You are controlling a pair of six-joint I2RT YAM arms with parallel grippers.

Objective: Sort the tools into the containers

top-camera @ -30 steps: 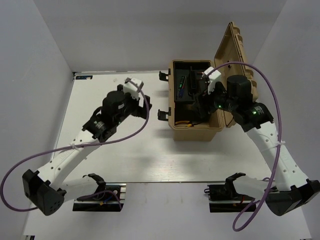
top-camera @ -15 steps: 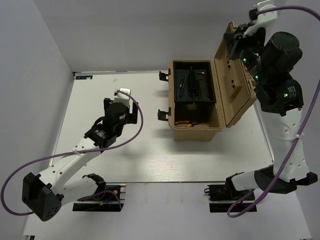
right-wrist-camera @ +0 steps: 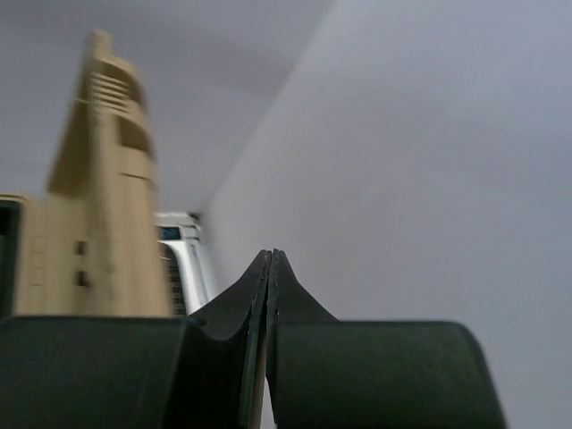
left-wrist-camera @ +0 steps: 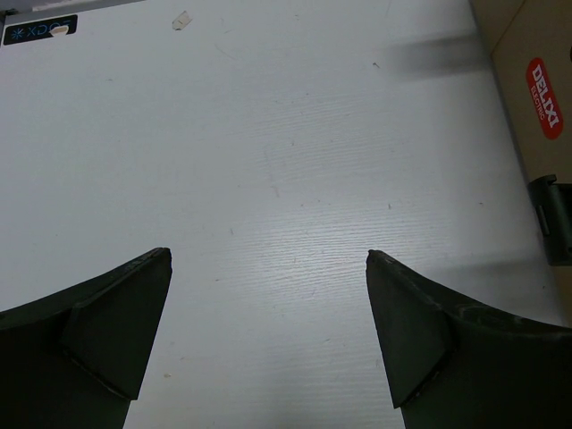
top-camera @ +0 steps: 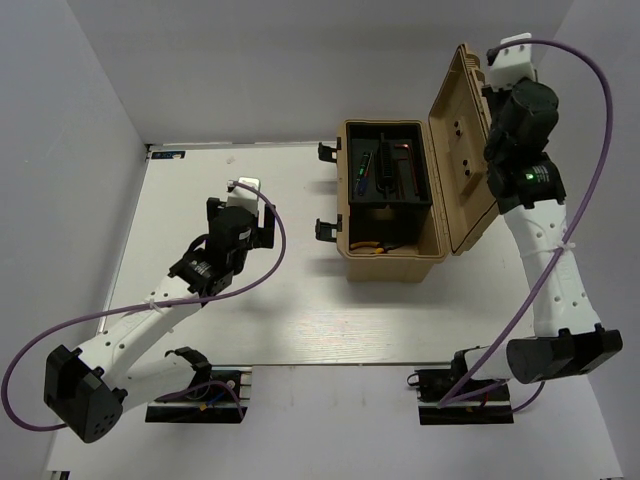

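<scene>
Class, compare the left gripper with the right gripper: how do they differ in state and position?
The left gripper is open wide; the right gripper is shut. The left hovers over the table, left of the toolbox; the right sits high beside its open lid. Both hold nothing.

Blurred toolbox lid (right-wrist-camera: 103, 206) in the right wrist view; tools (top-camera: 385, 170) inside, tiny and indistinct from above.

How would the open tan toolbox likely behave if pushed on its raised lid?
The toolbox looks like rigid plastic, so it probably would not flex. Its lid stands open, so it would likely swing before the box slides.
</scene>
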